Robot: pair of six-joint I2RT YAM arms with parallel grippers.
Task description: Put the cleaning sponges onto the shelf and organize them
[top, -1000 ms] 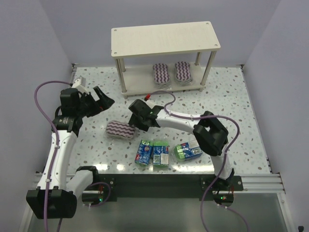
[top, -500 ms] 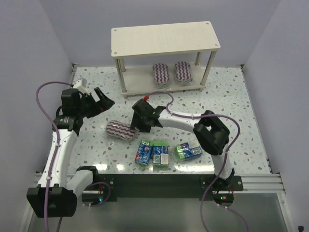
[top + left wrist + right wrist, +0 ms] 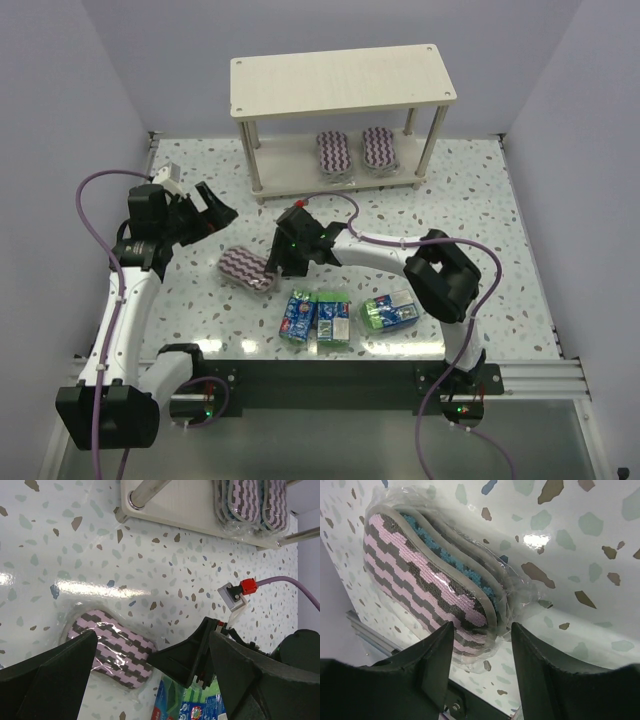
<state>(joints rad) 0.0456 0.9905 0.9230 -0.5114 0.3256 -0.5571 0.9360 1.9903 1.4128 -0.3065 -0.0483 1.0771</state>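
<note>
On a speckled terrazzo table (image 3: 480, 220), one oval sponge (image 3: 243, 267) (image 3: 112, 647) (image 3: 430, 580) with zigzag stripes, sealed in glossy crinkled film, is straddled at one end by the spread fingers of the right gripper (image 3: 268, 274) (image 3: 482, 627). Three green-and-blue wrapped packs (image 3: 331, 317) are laid just beside it, toward the arm bases. The left gripper (image 3: 215, 212) (image 3: 152, 635) is held wide apart off to the left, holding nothing. Two more striped pads (image 3: 355, 151) (image 3: 250, 502) are seen on the lower board (image 3: 285, 175) of the cream wooden shelf (image 3: 340, 80), under its top board and cut off in the left wrist view.
</note>
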